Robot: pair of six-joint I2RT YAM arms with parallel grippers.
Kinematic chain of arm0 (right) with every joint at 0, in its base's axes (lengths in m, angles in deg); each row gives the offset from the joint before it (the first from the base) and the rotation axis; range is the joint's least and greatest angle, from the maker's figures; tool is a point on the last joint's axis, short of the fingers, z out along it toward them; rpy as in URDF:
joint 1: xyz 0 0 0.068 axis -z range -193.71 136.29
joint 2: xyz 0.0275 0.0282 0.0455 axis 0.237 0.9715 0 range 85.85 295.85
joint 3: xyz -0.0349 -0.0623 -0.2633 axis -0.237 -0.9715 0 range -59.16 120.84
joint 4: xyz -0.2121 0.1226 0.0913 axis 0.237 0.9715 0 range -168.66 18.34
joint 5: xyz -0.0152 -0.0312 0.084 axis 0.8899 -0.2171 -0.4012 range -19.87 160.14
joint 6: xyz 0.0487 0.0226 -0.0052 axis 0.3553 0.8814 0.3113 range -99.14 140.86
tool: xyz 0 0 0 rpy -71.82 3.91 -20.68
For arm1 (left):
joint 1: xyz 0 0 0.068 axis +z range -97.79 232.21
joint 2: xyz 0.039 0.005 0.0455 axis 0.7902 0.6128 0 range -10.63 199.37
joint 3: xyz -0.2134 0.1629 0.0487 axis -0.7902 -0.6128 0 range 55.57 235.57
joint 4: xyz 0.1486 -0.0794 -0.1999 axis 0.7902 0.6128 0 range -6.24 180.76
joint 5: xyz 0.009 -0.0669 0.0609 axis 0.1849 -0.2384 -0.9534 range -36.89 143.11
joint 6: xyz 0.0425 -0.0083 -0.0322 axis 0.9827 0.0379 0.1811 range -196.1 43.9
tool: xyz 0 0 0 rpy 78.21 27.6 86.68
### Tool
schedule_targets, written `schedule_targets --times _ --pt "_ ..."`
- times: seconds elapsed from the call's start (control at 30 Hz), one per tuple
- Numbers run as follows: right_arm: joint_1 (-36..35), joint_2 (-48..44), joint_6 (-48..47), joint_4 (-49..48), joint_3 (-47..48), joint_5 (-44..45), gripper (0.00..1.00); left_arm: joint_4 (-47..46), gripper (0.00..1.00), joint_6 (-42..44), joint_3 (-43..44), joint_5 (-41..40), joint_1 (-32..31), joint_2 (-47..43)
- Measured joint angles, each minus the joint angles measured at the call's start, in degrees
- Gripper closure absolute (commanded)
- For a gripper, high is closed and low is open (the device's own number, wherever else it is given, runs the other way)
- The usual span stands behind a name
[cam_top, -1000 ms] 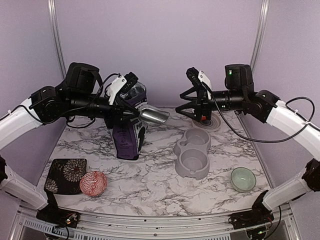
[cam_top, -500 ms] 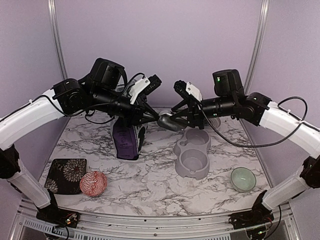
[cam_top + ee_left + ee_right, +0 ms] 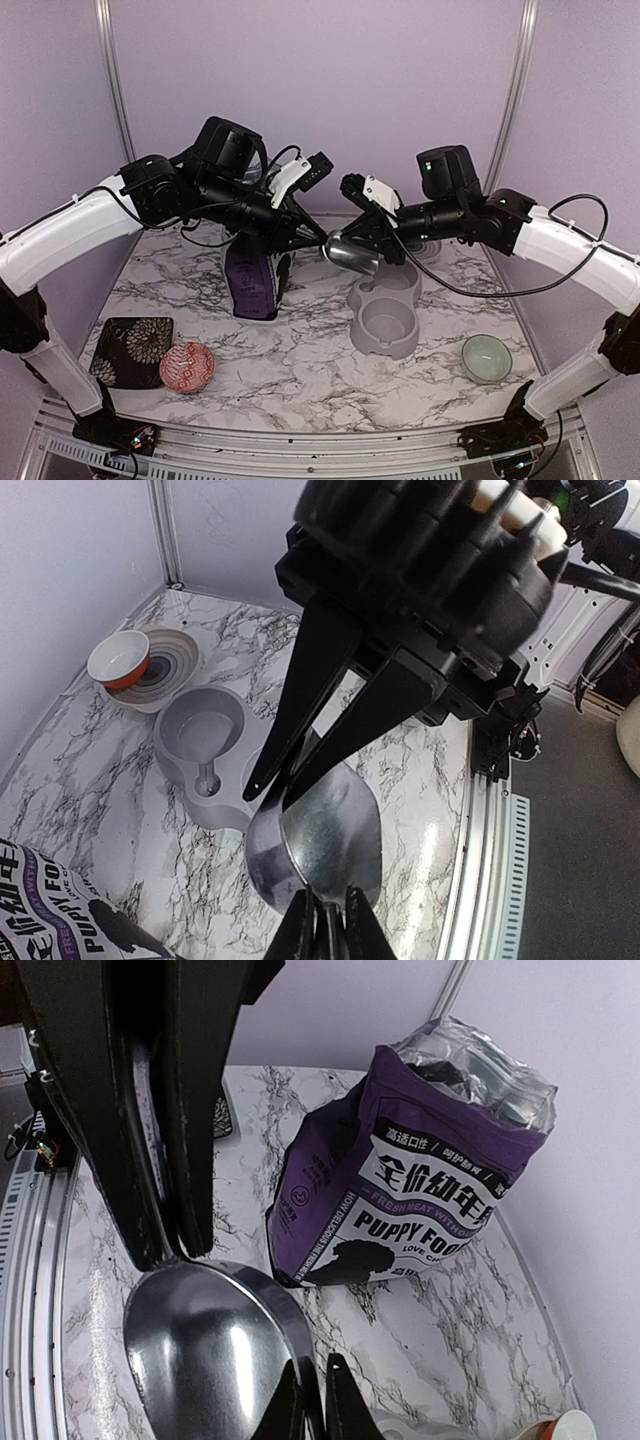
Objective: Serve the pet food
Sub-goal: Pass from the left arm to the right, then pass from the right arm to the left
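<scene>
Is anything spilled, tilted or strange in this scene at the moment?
Nothing is spilled or knocked over. The purple bag stands upright and open; the grey feeder lies flat. One unusual thing: the metal scoop hangs in the air, pinched by the left gripper and the right gripper at once, and it looks empty.

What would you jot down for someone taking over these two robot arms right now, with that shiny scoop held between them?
Grippers: left gripper shut on the narrow end of the metal scoop; right gripper shut on its rim.
Things: the scoop hangs in the air beside the grey double-bowl feeder and looks empty. The purple puppy food bag stands open on the table.
Done: nothing served; no kibble in sight, both bowls look empty.
Left: probably fill the scoop from the bag, then pour into the feeder.
</scene>
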Motion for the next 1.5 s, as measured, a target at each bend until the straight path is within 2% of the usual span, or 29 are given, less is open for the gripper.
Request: schedule_targets --times 0.17,0.2,0.43,0.7,0.9,1.17,1.5 --pt "0.0 0.0 -0.1 -0.7 -1.7 0.8 1.00 0.3 1.00 -0.7 0.0 -0.1 0.0 1.0" --pt "0.0 0.0 -0.1 -1.2 -2.3 0.8 1.00 0.5 0.97 -0.8 0.0 -0.1 0.0 1.1" --pt "-0.3 -1.3 3.1 -6.2 -7.3 2.4 1.00 -0.3 0.55 -2.4 0.0 -3.6 0.0 1.5" --pt "-0.3 -5.1 11.4 -16.5 -13.3 7.4 1.00 -5.5 0.31 -5.9 -3.1 -10.0 0.0 -0.2" --pt "-0.3 -6.0 19.3 -23.3 -16.0 12.7 1.00 -11.4 0.09 -8.9 -7.6 -17.8 0.0 -4.0" --pt "-0.3 -5.2 35.6 -29.8 -15.9 23.7 1.00 -23.5 0.09 -11.7 -15.4 -24.9 0.0 -10.5" --pt "-0.6 0.6 60.9 -31.7 -7.0 35.0 1.00 -37.3 0.17 -16.1 -24.5 -25.7 -0.1 -10.6"
